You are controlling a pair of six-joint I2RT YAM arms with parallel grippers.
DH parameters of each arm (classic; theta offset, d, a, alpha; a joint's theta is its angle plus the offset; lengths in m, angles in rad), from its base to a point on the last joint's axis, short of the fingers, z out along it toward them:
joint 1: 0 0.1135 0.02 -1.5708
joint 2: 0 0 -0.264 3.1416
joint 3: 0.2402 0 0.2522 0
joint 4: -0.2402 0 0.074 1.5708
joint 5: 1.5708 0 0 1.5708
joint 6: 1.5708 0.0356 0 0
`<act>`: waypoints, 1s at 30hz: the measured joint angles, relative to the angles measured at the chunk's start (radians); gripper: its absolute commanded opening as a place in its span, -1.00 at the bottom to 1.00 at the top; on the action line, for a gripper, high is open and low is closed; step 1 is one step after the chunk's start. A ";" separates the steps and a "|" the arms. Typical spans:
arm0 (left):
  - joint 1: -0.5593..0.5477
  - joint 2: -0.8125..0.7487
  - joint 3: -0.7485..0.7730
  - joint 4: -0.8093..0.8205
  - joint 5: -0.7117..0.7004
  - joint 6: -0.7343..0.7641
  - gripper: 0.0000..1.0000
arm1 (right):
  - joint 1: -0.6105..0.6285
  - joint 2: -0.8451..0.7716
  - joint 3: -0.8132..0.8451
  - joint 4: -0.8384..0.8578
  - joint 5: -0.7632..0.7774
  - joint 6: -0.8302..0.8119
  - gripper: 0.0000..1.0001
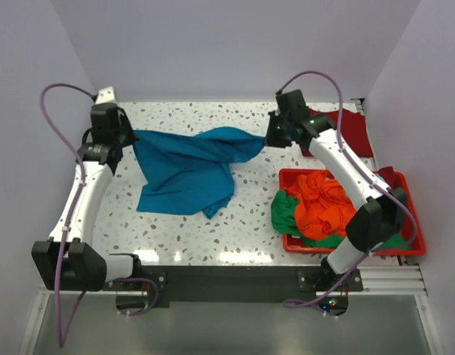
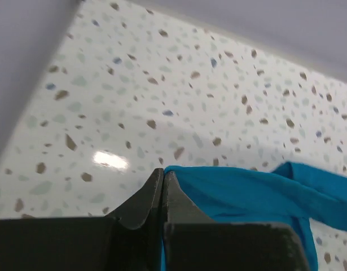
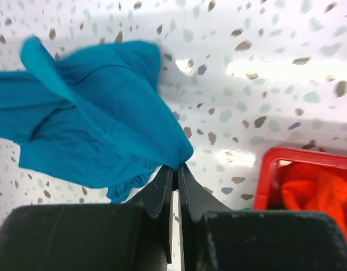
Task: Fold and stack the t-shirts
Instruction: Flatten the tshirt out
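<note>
While your left hand (image 2: 163, 176) pinches one edge of the teal-blue t-shirt (image 1: 184, 168) tight, your right hand (image 3: 174, 169) pinches the far edge tight too. The shirt stretches between them and droops onto the table (image 1: 234, 222). An orange t-shirt (image 1: 323, 203) and a green t-shirt (image 1: 282, 213) lie in the red bin (image 1: 408, 250).

A: What do we have left of the bin (image 1: 294, 174)?
B: The held t-shirt (image 1: 186, 174), drooping onto the table (image 1: 242, 222), well apart from it.
A: And closer?
B: We see a heap of t-shirts (image 1: 323, 207) inside the bin, and a single t-shirt (image 1: 353, 126) just behind it.
</note>
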 measured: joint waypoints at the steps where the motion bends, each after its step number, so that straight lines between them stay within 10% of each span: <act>1: 0.033 -0.007 0.038 -0.007 -0.014 0.016 -1.00 | -0.016 -0.013 0.023 -0.008 0.011 -0.007 -1.00; 13: 0.232 -0.242 -0.098 -0.006 -0.140 0.139 -1.00 | -0.109 -0.365 -0.256 -0.053 0.064 -0.019 -0.96; 19: 0.232 -0.269 -0.278 -0.016 -0.131 0.140 -1.00 | -0.073 -0.367 -0.562 -0.069 -0.038 0.019 -0.03; 30: 0.232 -0.351 -0.402 0.002 -0.132 0.139 -1.00 | -0.039 -0.250 -0.339 -0.018 -0.083 0.016 0.00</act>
